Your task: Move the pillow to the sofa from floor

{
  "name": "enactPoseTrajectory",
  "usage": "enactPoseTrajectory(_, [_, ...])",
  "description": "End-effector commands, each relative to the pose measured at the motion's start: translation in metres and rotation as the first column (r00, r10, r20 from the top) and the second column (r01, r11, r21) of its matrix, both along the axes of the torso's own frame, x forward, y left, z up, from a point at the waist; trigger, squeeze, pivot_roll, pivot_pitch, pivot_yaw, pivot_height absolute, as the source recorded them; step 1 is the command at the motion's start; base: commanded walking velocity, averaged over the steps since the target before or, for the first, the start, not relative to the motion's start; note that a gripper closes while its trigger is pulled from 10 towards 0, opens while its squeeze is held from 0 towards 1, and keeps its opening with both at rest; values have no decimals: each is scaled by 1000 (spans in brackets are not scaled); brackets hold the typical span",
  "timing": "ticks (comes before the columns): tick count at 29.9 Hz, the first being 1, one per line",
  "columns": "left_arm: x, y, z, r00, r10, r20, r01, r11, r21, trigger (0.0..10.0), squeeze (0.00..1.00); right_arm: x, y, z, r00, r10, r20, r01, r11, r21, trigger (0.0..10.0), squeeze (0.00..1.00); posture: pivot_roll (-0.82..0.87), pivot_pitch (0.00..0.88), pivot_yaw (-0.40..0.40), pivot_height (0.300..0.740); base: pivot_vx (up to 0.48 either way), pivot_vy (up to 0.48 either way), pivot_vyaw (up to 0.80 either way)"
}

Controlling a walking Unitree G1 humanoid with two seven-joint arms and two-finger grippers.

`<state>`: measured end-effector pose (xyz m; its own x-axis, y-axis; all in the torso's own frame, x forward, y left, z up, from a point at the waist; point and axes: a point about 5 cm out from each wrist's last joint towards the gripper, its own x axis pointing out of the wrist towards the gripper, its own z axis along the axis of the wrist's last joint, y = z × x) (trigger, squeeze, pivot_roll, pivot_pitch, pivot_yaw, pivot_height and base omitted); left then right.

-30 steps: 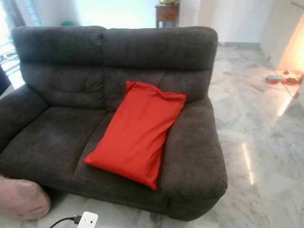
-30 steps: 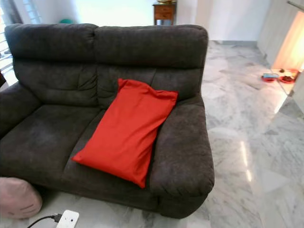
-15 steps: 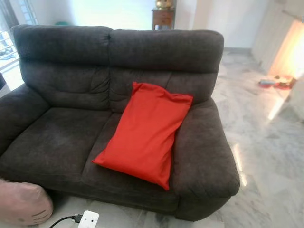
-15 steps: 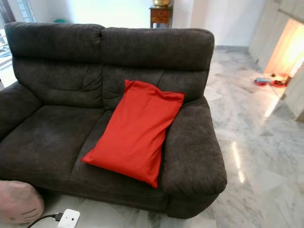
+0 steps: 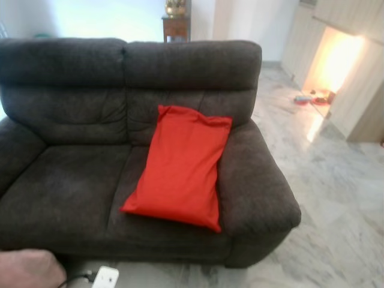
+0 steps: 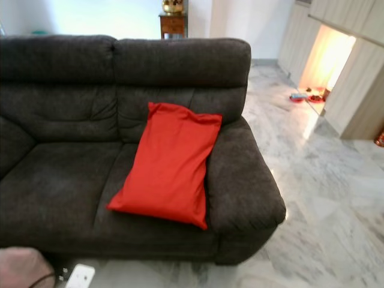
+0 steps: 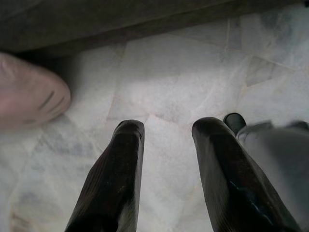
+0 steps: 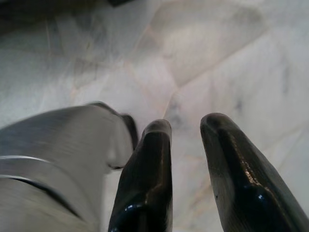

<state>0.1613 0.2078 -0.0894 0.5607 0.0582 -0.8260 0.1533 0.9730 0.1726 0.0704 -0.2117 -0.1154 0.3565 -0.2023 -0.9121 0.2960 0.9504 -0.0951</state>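
Note:
A red pillow (image 5: 180,165) lies on the right seat of the dark grey sofa (image 5: 66,180), leaning on the backrest and the right armrest (image 5: 258,186). A pink cushion (image 5: 27,269) sits on the floor at the sofa's front left corner; the left wrist view shows this pink cushion (image 7: 29,92) too. My left gripper (image 7: 169,126) hangs low over the marble floor, open, with nothing between its fingers. My right gripper (image 8: 187,122) also hangs over the floor, open and holding nothing.
A white plug adapter (image 5: 105,277) with a black cable is carried along on my body. Marble floor (image 5: 336,198) stretches out to the right towards wooden cabinets (image 5: 360,90). A small wooden side table (image 5: 176,25) stands behind the sofa.
The camera has shifted, showing more floor and cabinets on the right and less of the pink cushion. The red pillow has kept its place on the sofa.

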Motion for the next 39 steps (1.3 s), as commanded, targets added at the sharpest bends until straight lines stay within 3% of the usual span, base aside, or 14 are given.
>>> enactPoseTrajectory(1, [1, 0, 1, 1000, 5, 3, -5, 1000, -2, 10000, 0, 2, -2, 1, 1000, -5, 8, 5, 1000, -3, 10000, 0, 11, 0, 16, 740, 0, 345, 0])
enactPoseTrajectory(39, [1, -2, 0, 1000, 25, 3, -24, 1000, -17, 10000, 0, 2, -3, 1, 1000, 28, 13, -29, 999, 14, 10000, 0, 13, 0, 7, 740, 0, 346, 0])
